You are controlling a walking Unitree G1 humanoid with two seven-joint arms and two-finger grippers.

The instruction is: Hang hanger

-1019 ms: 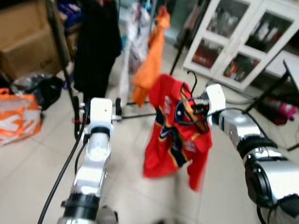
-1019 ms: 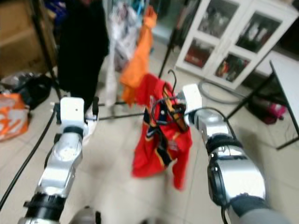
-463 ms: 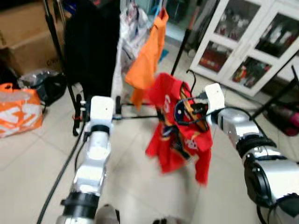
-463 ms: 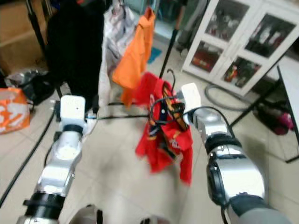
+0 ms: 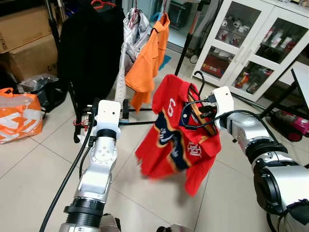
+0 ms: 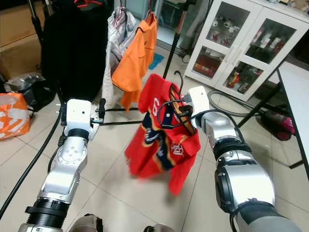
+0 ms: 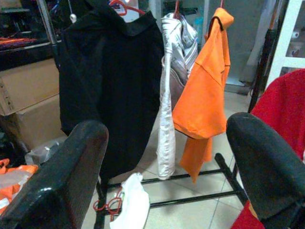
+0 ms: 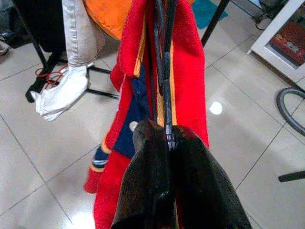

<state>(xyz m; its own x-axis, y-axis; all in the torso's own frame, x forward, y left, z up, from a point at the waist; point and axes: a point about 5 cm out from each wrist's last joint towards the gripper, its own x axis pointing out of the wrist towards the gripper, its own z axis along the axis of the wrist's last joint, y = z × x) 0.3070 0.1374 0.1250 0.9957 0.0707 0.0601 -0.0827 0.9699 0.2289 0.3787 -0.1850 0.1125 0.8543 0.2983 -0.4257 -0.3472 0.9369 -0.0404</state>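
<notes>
The clothes rack [image 5: 63, 72] is standing at upper left of the frame, carrying a black garment [image 5: 91, 48], a white garment [image 5: 129, 43] and an orange shirt [image 5: 147, 58]. The red jersey [image 5: 176, 140] is hanging at centre on the black hanger [image 5: 195, 104]. The right end effector [image 8: 167, 143] is clamping the hanger wire, hook pointing upward; the rack rail lies up and left. The left end effector [image 7: 167, 157] is open, pointing toward the rack.

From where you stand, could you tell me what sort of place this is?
Probably a home utility or storage room: a clothes rack with hung shirts, a white glass-door cabinet, and cardboard boxes on tile.
</notes>
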